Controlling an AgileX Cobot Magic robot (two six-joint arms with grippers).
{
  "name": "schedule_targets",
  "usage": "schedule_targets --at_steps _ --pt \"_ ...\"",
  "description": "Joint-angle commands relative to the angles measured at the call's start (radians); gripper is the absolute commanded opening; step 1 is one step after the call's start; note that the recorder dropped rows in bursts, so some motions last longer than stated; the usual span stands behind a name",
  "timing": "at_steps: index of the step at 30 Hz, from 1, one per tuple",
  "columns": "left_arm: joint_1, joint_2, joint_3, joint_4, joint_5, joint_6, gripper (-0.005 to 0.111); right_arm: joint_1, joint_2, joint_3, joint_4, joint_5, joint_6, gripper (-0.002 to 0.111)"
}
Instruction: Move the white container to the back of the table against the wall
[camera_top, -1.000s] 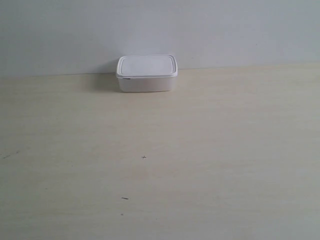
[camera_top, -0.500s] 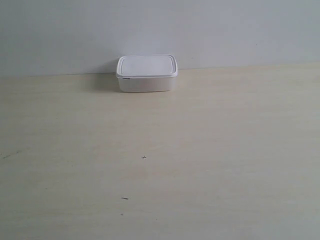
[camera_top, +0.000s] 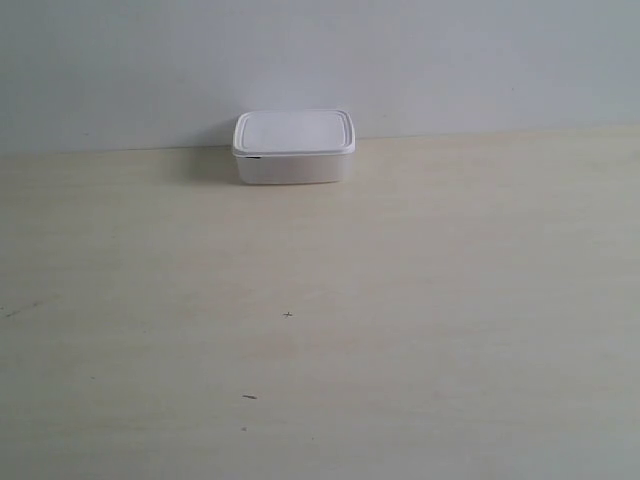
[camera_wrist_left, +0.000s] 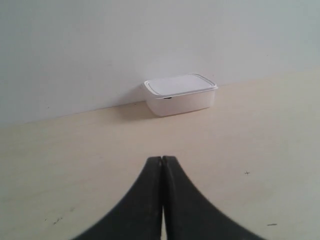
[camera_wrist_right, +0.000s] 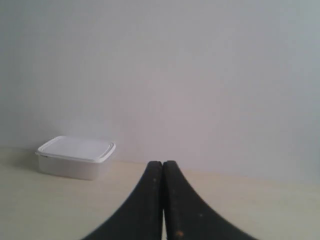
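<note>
The white container (camera_top: 293, 147) stands with its lid on at the back of the cream table (camera_top: 400, 300), its rear side against the pale wall (camera_top: 450, 60). No arm shows in the exterior view. In the left wrist view the container (camera_wrist_left: 180, 94) lies well beyond my left gripper (camera_wrist_left: 162, 159), whose black fingers are pressed together on nothing. The right wrist view has the container (camera_wrist_right: 75, 157) off to one side of my right gripper (camera_wrist_right: 162, 163), which is also shut and empty.
A few tiny dark specks, among them a small cross (camera_top: 288, 315) and a dash (camera_top: 249, 397), mark the table's near part. Nothing else stands on the wood surface in any view.
</note>
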Motion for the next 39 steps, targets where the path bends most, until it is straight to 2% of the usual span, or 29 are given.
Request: schedule_targets --at_steps 1,10,25,39 --pt "0.002 -0.006 0.026 0.007 0.013 0.002 0.000 -0.005 -0.013 0.084 -0.009 -0.034 0.000 0.000" --pt "0.002 -0.006 0.064 0.007 0.038 0.002 0.000 -0.005 -0.026 0.144 -0.016 -0.034 0.000 0.000" --pt "0.002 -0.006 0.064 0.007 0.101 0.002 0.000 -0.005 -0.026 0.144 -0.004 0.186 0.000 0.000" --pt "0.002 -0.006 0.064 0.007 0.101 0.002 0.000 -0.005 -0.026 0.144 -0.004 0.188 0.000 0.000"
